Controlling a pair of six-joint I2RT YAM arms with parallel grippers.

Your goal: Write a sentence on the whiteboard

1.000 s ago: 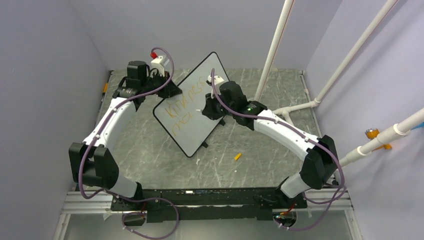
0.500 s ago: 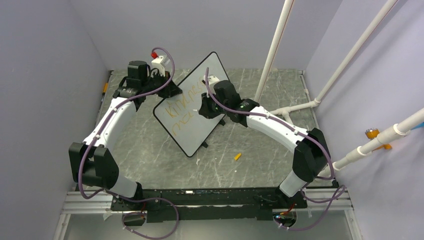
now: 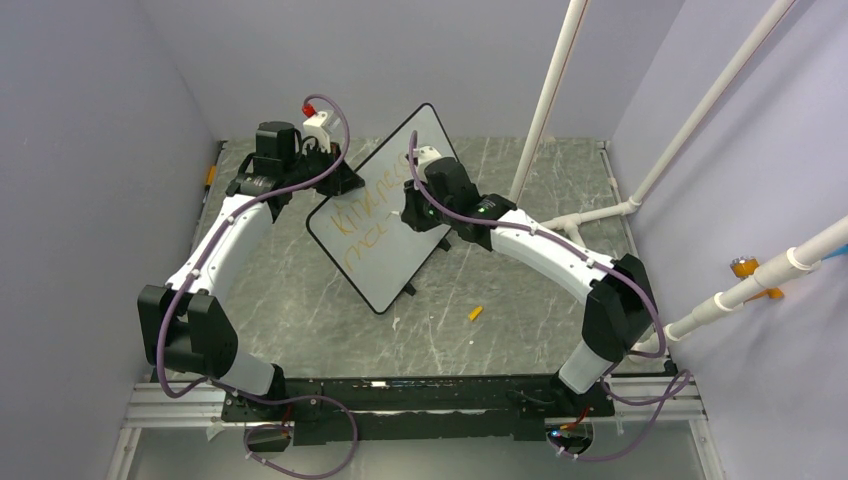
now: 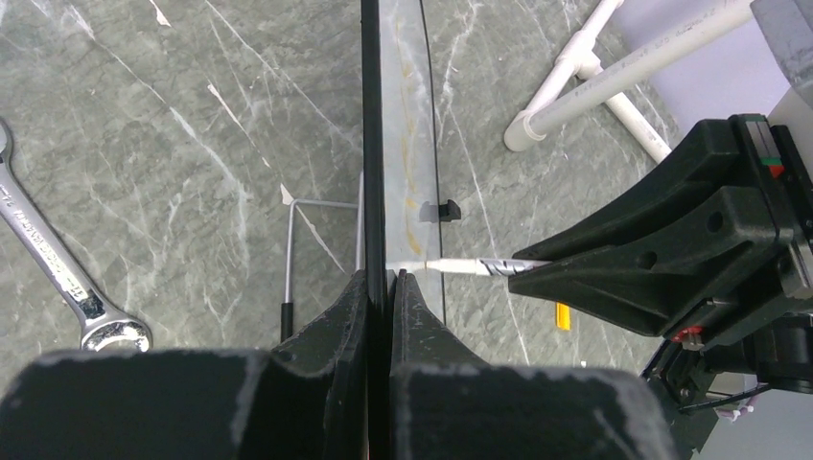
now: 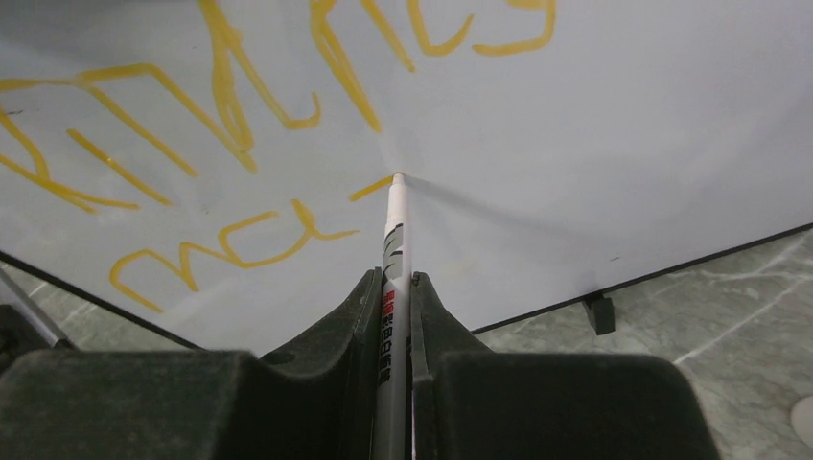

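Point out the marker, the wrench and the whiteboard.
marker (image 5: 395, 230): right wrist view, on its white barrel.
wrench (image 4: 48, 244): left wrist view, on its shaft.
whiteboard (image 3: 385, 275): top external view, on a bare white patch.

Whiteboard (image 3: 385, 262) standing on table (image 3: 300, 300), marker (image 5: 395, 230) tip on it, wrench (image 4: 53, 254) behind, cap (image 3: 475, 313) before

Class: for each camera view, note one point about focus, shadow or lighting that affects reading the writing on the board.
Top external: soft, even light, no hard shadows, but the sentence on the whiteboard is small and pale. Left wrist: board edge-on, so lettering is unreadable; left fingers dark and blurred. Right wrist: strokes sharp; the marker casts a faint shadow; right fingers out of focus.
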